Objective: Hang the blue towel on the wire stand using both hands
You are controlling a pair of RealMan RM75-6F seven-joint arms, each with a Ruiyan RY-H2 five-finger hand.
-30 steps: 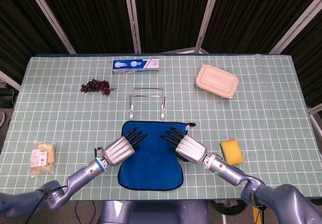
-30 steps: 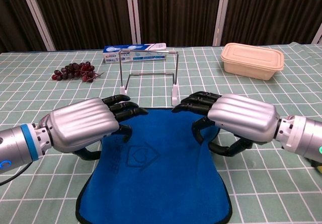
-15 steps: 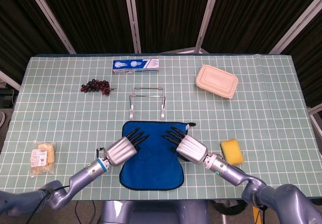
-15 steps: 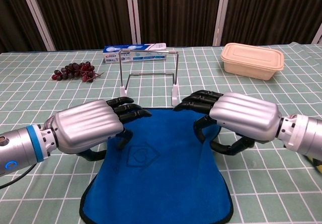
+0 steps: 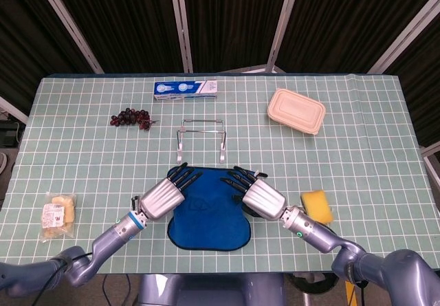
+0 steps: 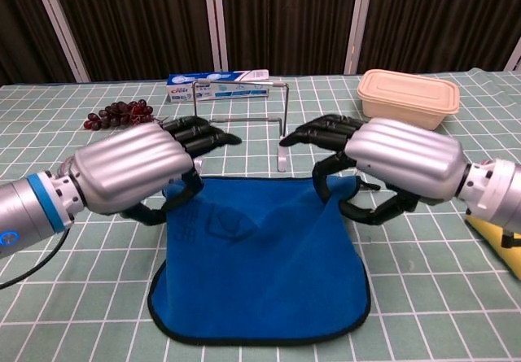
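Note:
The blue towel (image 5: 208, 206) (image 6: 260, 256) with a black hem is raised at its far edge, while its near part drapes down toward the table. My left hand (image 5: 167, 194) (image 6: 138, 169) pinches the towel's far left corner. My right hand (image 5: 256, 194) (image 6: 391, 163) pinches the far right corner. The wire stand (image 5: 200, 139) (image 6: 241, 126) stands upright just beyond both hands, with nothing on its top bar.
Grapes (image 5: 130, 118) and a blue-white box (image 5: 185, 89) lie at the back left. A beige lidded container (image 5: 297, 111) sits back right. A yellow sponge (image 5: 317, 205) lies right of my right hand, and a packet of snacks (image 5: 57, 214) at the front left.
Both hands have closed on the towel's far corners and lifted them off the table, moving toward the stand. The towel's near edge has slid forward.

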